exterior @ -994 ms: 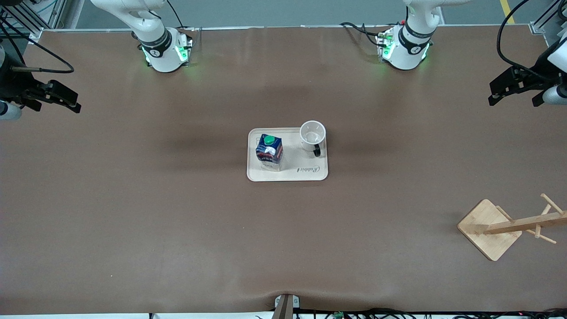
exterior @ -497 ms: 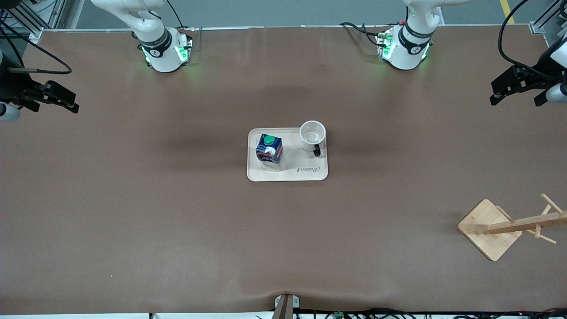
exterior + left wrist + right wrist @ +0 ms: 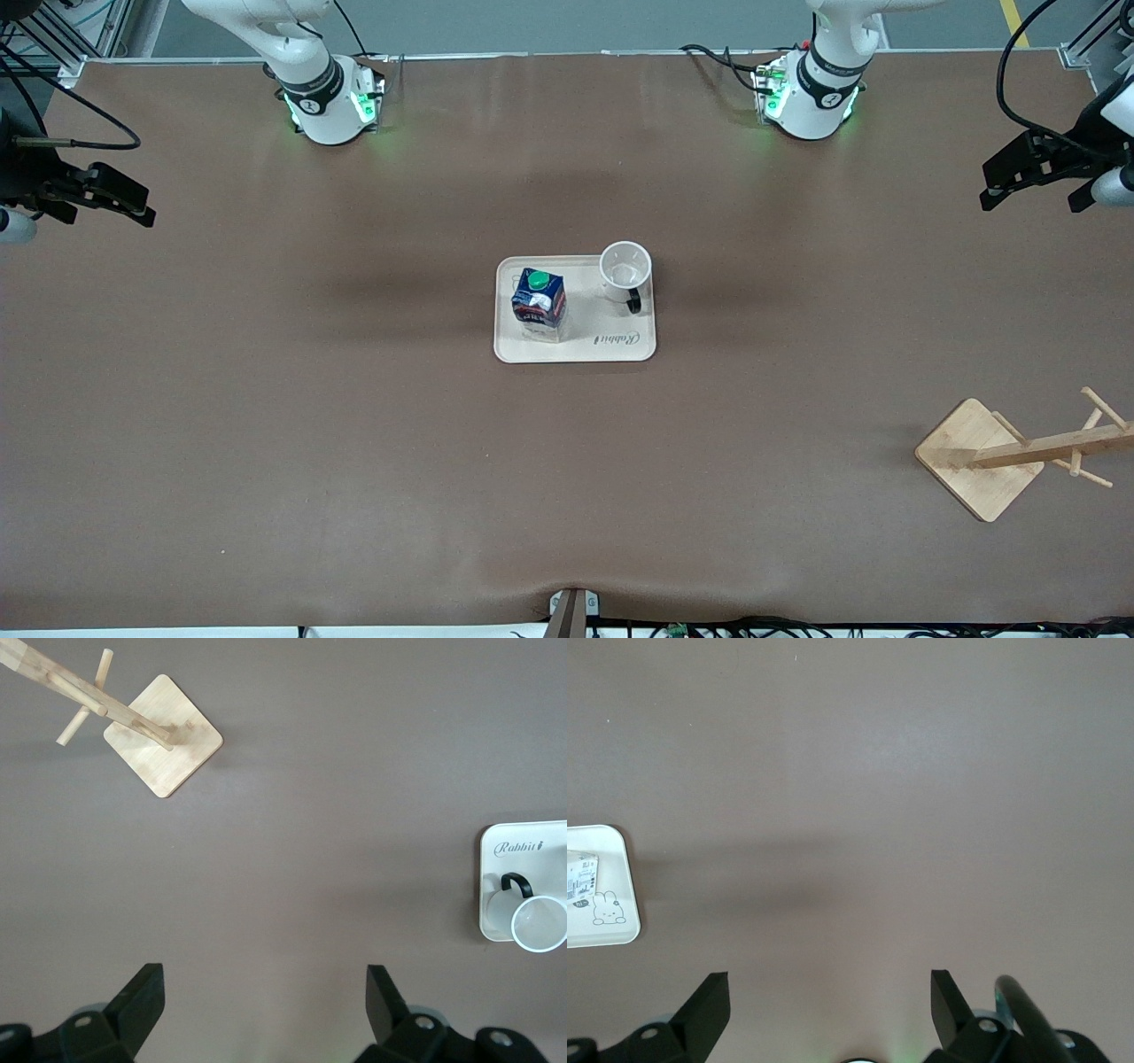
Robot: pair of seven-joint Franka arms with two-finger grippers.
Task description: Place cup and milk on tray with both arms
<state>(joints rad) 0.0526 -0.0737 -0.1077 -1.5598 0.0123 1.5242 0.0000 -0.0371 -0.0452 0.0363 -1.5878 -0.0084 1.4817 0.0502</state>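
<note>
The cream tray lies in the middle of the table. On it stand the dark-blue milk with its green cap and the white cup with a black handle, the cup toward the left arm's end. My left gripper hangs open over bare table at the left arm's end, nothing between its fingers. My right gripper hangs open over the right arm's end, also holding nothing. The left wrist view shows the tray's corner and the cup. The right wrist view shows a tray corner and the milk's base.
A wooden peg rack on a square base lies near the front camera at the left arm's end, also in the left wrist view. Brown tabletop surrounds the tray. The two arm bases glow green along the table's edge farthest from the camera.
Both grippers have stayed at their own ends of the table. The tray, milk and cup have not moved.
</note>
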